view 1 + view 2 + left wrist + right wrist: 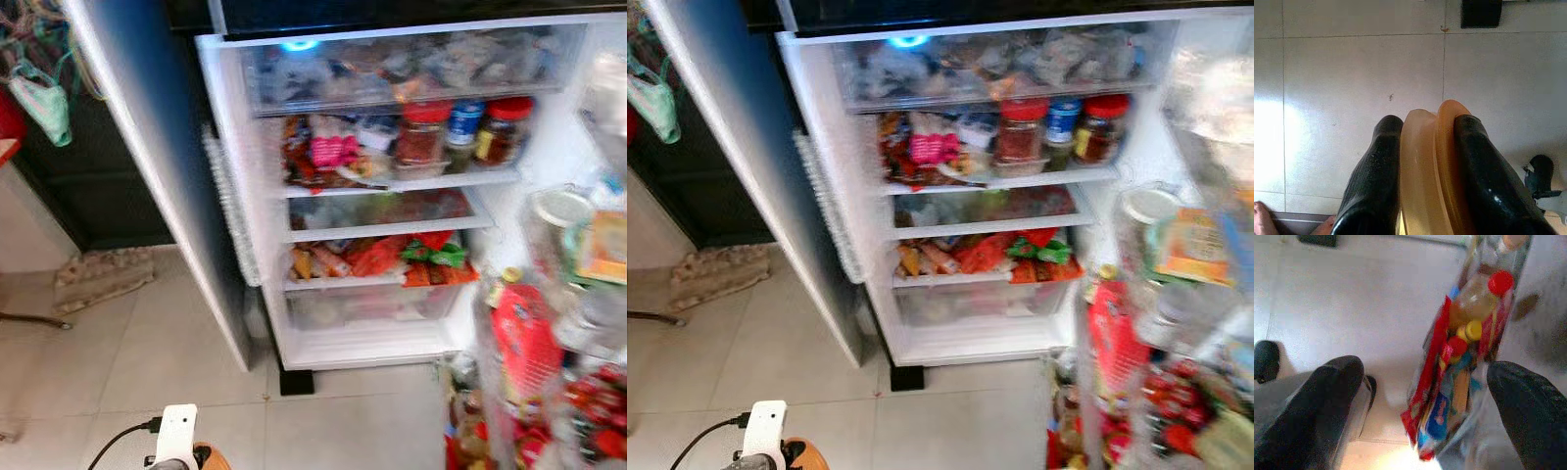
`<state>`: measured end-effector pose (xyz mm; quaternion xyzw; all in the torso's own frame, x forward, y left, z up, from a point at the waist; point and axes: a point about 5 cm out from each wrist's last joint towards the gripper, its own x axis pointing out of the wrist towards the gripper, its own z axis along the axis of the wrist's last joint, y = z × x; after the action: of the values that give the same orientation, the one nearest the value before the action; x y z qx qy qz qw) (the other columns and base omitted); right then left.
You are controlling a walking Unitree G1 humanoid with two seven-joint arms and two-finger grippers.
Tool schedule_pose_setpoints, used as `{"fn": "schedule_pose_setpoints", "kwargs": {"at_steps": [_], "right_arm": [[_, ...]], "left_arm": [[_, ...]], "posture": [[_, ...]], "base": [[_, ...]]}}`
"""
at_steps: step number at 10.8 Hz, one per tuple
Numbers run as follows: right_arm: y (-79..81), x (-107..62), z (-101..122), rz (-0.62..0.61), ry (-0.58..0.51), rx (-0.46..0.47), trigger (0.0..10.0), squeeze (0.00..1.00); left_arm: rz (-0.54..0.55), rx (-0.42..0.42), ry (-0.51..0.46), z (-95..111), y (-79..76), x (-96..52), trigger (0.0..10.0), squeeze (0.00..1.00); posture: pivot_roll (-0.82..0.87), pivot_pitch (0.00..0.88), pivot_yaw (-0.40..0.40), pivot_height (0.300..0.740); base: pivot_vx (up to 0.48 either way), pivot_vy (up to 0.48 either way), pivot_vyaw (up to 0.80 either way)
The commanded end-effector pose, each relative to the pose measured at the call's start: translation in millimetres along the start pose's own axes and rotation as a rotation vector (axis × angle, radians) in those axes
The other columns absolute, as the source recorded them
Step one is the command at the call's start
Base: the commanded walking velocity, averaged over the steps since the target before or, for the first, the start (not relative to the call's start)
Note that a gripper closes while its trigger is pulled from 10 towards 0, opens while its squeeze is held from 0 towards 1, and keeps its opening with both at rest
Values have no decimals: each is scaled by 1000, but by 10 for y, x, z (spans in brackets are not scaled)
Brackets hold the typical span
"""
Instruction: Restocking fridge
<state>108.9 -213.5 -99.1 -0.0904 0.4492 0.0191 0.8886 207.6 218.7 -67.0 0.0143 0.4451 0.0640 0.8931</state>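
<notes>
Head eyes facing open fridge (392, 196), somewhat blurred, wrist cameras near floor (1352, 73)

My left end effector (1420, 147) hides most of the orange disc (1437, 161); blur smears the fridge door bottles (549, 392) past reading.

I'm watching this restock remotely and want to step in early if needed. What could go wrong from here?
The left hand pinches an orange, rounded thing by a thin edge over the tiled floor, so it could slip and drop. The fridge shelves already look packed with jars and packets, so pushing it in may knock something out. The door rack near the open right hand is crammed with bottles, easy to bump.
</notes>
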Motion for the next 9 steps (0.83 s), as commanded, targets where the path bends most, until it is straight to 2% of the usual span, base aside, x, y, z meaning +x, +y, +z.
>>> {"fn": "schedule_pose_setpoints", "kwargs": {"at_steps": [1,9], "right_arm": [[14,-43,-128,3,50,2,10000,0],[20,-41,-124,18,50,-1,10000,0]], "left_arm": [[-1,-1,35,-76,10,-8,10000,0],[-6,6,32,-72,6,-7,10000,0]], "posture": [[-70,41,53,740],[-69,37,52,740]], "base": [[0,-244,0],[0,-242,0]]}}
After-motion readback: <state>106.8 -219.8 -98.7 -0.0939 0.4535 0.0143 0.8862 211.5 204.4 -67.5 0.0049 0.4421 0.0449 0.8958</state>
